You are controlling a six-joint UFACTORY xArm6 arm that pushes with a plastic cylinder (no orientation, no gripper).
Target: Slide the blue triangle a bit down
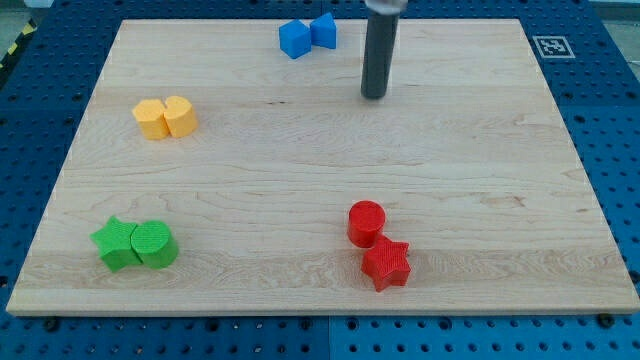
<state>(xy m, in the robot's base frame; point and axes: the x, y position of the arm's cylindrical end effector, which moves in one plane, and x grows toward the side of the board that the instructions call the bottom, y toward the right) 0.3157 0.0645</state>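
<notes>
The blue triangle lies near the view's top edge of the wooden board, touching a blue cube-like block on its left. My tip rests on the board, to the right of and below the blue triangle, apart from it by a short gap. The dark rod rises from the tip straight up out of the view's top.
Two yellow blocks sit together at the view's left. A green star and a green cylinder sit at the bottom left. A red cylinder and a red star sit at the bottom, right of centre.
</notes>
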